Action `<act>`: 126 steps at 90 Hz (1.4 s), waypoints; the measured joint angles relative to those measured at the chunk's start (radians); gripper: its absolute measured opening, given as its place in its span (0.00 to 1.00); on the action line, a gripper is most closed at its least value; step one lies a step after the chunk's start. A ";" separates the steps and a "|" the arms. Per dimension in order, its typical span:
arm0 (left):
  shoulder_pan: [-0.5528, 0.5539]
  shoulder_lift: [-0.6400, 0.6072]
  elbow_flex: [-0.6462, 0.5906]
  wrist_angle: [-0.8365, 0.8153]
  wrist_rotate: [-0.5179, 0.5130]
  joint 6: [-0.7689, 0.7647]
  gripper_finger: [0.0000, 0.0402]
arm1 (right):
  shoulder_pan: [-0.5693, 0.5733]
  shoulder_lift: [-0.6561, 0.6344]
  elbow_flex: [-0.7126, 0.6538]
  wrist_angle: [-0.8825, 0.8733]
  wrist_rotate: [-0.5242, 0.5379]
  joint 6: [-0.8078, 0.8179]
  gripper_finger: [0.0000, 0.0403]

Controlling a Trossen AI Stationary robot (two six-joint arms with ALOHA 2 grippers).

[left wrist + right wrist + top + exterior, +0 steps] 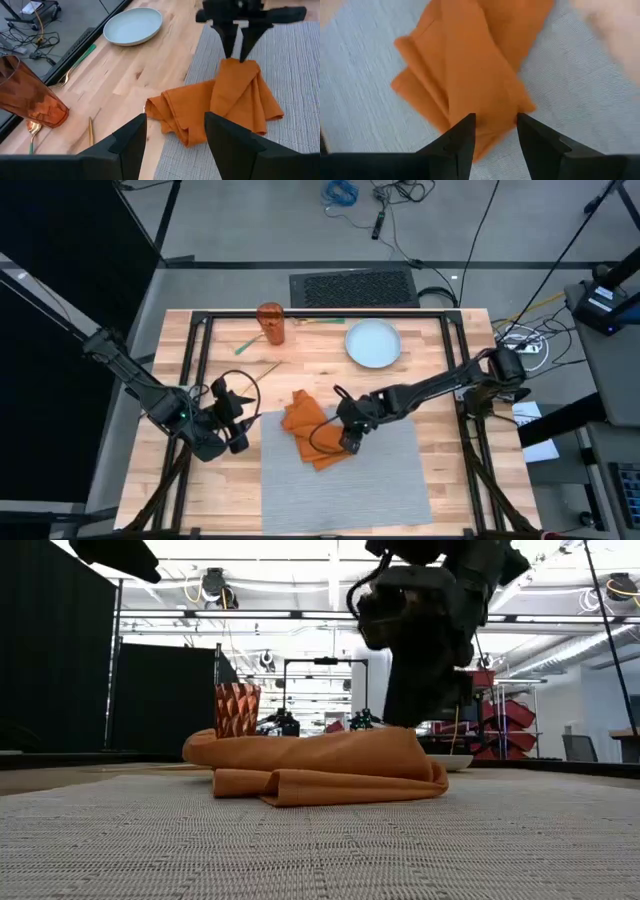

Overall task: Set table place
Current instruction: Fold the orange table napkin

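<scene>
The orange napkin (308, 427) lies crumpled on the far left part of the grey placemat (350, 485), with one end over the mat's edge on the wooden table (200, 480). My right gripper (347, 442) stands over the napkin's right side, fingers pointing down and shut on a raised fold. My left gripper (237, 435) hovers open just left of the placemat, pointing toward the napkin and touching nothing. The pale plate (373, 343) rests on the wood beyond the mat. My right gripper pinches a raised fold of the napkin (235, 65) between its two fingers, coming from above and pointing down. The cloth peaks up into the fingertips (227, 42). The rest of the napkin (320, 775) lies slack on the placemat. How many layers it has cannot be told.
An orange faceted cup (271, 323) stands at the far left of the table. Green-handled and gold cutlery (250, 345) lies near the cup. A black frame (195, 360) runs along the tabletop's sides. The near half of the placemat is bare.
</scene>
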 joint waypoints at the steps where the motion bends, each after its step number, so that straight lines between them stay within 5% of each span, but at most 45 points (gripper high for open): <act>1: 0.000 0.000 0.000 0.000 0.000 0.000 0.46 | 0.000 0.005 0.000 0.002 -0.004 0.001 0.32; 23: 0.000 0.000 0.000 0.000 0.004 0.000 0.46 | 0.000 0.042 -0.001 0.072 0.017 -0.015 0.29; 44: 0.000 0.000 0.000 0.000 0.006 0.007 0.46 | 0.006 0.009 0.000 0.120 0.027 -0.082 0.02; 99: 0.000 0.000 0.000 -0.001 0.006 0.013 0.46 | 0.103 0.012 0.000 0.346 0.065 -0.019 0.00; 126: 0.000 0.000 0.000 0.001 0.006 0.010 0.46 | 0.145 0.223 0.077 0.447 0.010 0.039 0.00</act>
